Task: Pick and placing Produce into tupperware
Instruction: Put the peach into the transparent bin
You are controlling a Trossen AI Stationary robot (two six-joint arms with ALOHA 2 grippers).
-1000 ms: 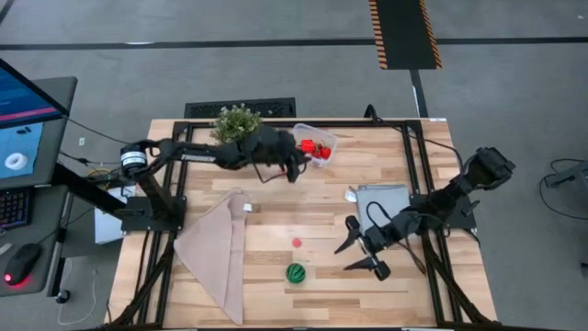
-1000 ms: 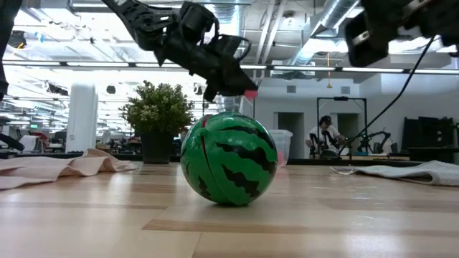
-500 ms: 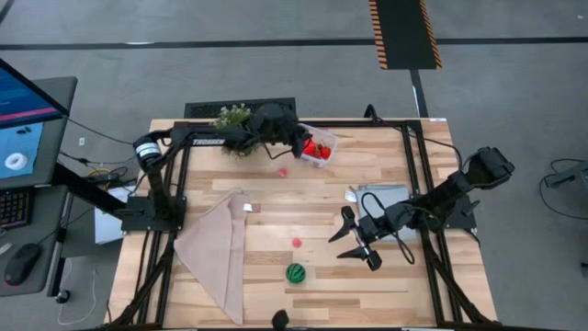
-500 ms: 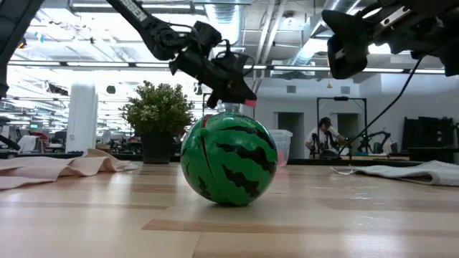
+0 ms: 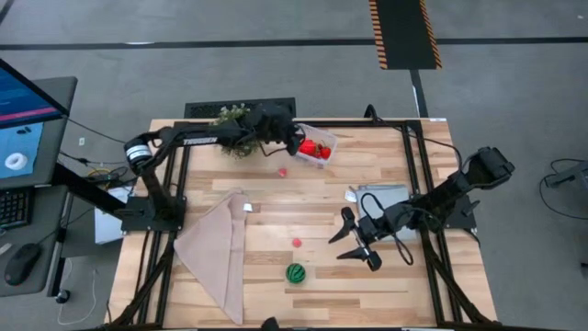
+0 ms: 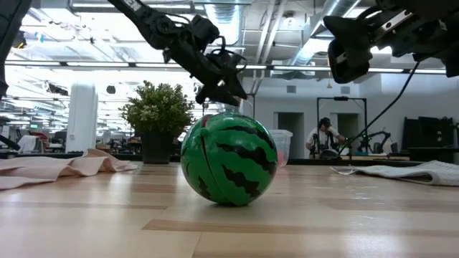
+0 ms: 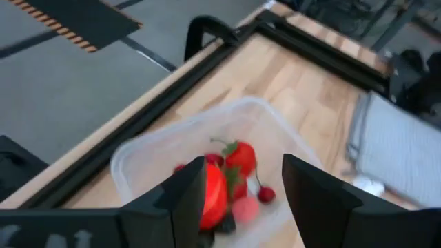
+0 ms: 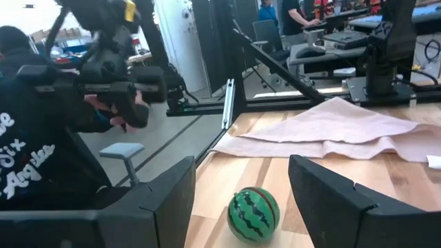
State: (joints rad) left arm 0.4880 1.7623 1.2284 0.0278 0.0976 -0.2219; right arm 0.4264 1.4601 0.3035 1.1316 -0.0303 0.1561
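The left end effector (image 7: 238,200) hangs open over the tupperware (image 7: 172,155); release above its left edge. The right end effector (image 8: 241,200), open, faces the green striped ball (image 8: 253,214).

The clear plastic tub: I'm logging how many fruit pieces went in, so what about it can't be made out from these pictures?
- Piece count: in the left wrist view the left claw fingers hide part of the red pieces in the clear plastic rectangular tub.
- High view: the tub contents are too small to count.
- Low view: the green striped watermelon ball hides most of the tub.
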